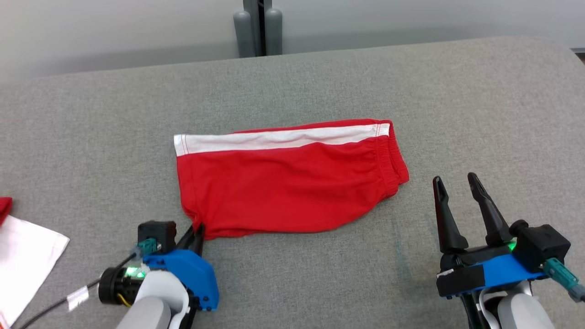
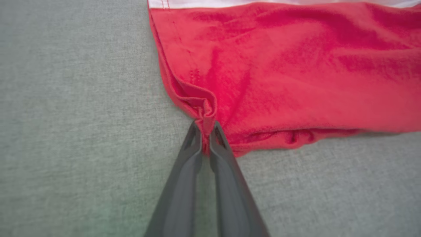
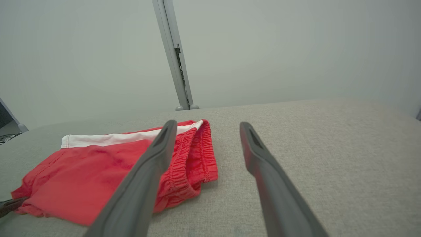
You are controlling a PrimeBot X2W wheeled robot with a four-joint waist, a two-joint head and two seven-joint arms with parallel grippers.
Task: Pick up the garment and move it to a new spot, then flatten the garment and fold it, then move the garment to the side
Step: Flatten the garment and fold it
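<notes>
Nearest to me, left gripper point(image 2: 205, 126) has its fingers pressed together on the near-left corner of the shorts point(image 1: 283, 187), pinching a puckered bit of hem at the tips. Shorts lie flat on the grey surface point(image 1: 320, 82), straight ahead of me. Their long axis runs left to right: leg hem toward my left, waistband point(image 1: 388, 160) toward my right, white stripe along the far edge. Right gripper point(image 1: 456, 180) hovers with fingers spread and empty, near the waistband end on its near-right side, not touching. So each end has its own arm. Right is nearer the waistband corner, and I judge it must reach forward and left to take it before any lift.
</notes>
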